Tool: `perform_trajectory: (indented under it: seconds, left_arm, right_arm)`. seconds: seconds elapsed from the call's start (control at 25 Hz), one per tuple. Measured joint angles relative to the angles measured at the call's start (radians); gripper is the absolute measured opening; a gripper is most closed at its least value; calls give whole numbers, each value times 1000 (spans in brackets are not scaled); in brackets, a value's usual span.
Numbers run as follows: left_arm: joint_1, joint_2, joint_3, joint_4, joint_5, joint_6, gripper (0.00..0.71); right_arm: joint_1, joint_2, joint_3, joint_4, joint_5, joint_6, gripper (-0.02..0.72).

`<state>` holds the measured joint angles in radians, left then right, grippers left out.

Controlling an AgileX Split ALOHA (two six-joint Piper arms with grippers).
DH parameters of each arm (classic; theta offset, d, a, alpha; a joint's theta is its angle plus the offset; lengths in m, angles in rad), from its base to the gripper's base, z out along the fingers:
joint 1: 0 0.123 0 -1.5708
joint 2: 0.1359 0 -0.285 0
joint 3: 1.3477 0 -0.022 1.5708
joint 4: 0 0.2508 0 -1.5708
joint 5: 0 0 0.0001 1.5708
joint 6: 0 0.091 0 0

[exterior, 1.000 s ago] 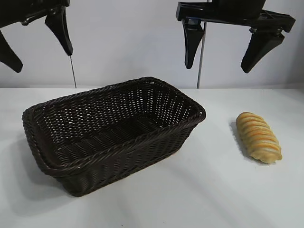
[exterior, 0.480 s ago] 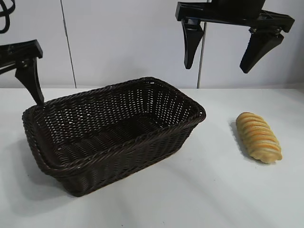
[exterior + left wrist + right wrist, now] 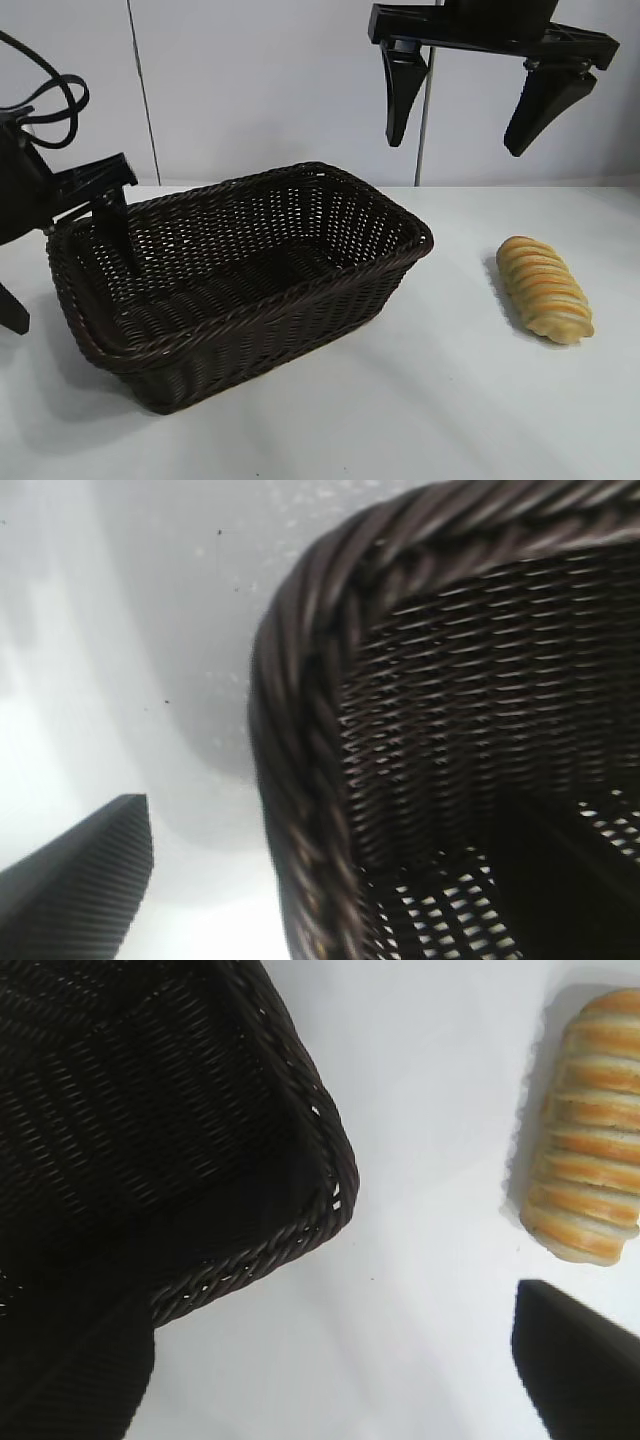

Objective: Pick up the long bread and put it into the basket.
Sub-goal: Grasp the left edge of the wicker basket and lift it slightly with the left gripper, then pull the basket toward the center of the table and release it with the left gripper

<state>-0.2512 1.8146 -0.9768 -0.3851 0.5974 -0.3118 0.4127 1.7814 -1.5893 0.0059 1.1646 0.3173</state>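
Note:
The long bread (image 3: 545,288) (image 3: 590,1180), a ridged golden loaf, lies on the white table to the right of the basket (image 3: 400,225) (image 3: 300,1110) (image 3: 300,780), a dark brown wicker one. My right gripper (image 3: 452,145) (image 3: 330,1360) hangs open high above the gap between basket and bread, holding nothing. My left gripper (image 3: 70,297) (image 3: 350,840) is low at the basket's left end and open. It straddles the braided rim there, one finger (image 3: 115,225) inside the basket and the other finger (image 3: 12,310) (image 3: 80,890) outside over the table.
The white table (image 3: 450,400) stretches in front of and to the right of the basket. A pale wall with a thin vertical line (image 3: 140,90) stands behind. A black cable (image 3: 60,85) loops above the left arm.
The left arm has come down from high at the upper left to the basket's left end, its fingers now either side of the rim. The right gripper, basket and bread have not moved.

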Motion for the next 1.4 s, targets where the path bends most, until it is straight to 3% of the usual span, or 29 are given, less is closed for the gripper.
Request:
perform_trajectory:
  seconds: [0.28, 0.52, 0.6, 0.76, 0.8, 1.24, 1.4]
  left_arm:
    - [0, 7, 0, -11, -25, 8, 654]
    - [0, 41, 0, -29, -20, 15, 585]
    - [0, 41, 0, -33, -25, 16, 459]
    - [0, 41, 0, -45, -28, 16, 132]
    - [0, 41, 0, -57, -33, 8, 104]
    - [0, 41, -2, -57, -16, 63, 102]
    - [0, 41, -45, -48, 59, 127, 102]
  right_arm:
    - [0, 0, 0, 2, 3, 0, 695]
    - [0, 0, 0, 2, 6, 0, 695]
    - [0, 0, 0, 2, 6, 0, 695]
    - [0, 0, 0, 2, 7, 0, 695]
    - [0, 0, 0, 2, 7, 0, 695]
    - [0, 0, 0, 2, 7, 0, 695]
    - [0, 0, 0, 2, 7, 0, 695]
